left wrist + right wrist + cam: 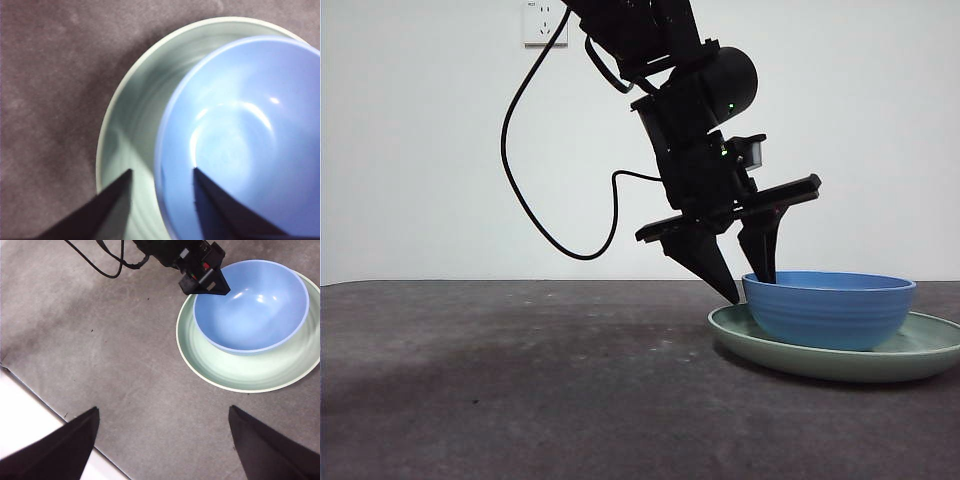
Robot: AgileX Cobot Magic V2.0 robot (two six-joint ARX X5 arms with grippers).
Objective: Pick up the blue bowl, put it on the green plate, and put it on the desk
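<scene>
Bowl: blue bowl (828,310) sits in green plate (920,350)
Left gripper (750,285): jaws apart, straddling bowl's rim
Right gripper (162,440): jaws wide apart, above desk (125,365)

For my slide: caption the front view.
Left claw open astride the glossy blue bowl's rim, bowl on pale green plate.

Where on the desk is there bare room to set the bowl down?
The desk is bare beside the green plate, on the side where the left claw straddles the blue bowl rim. It is crowded only at the plate.
</scene>
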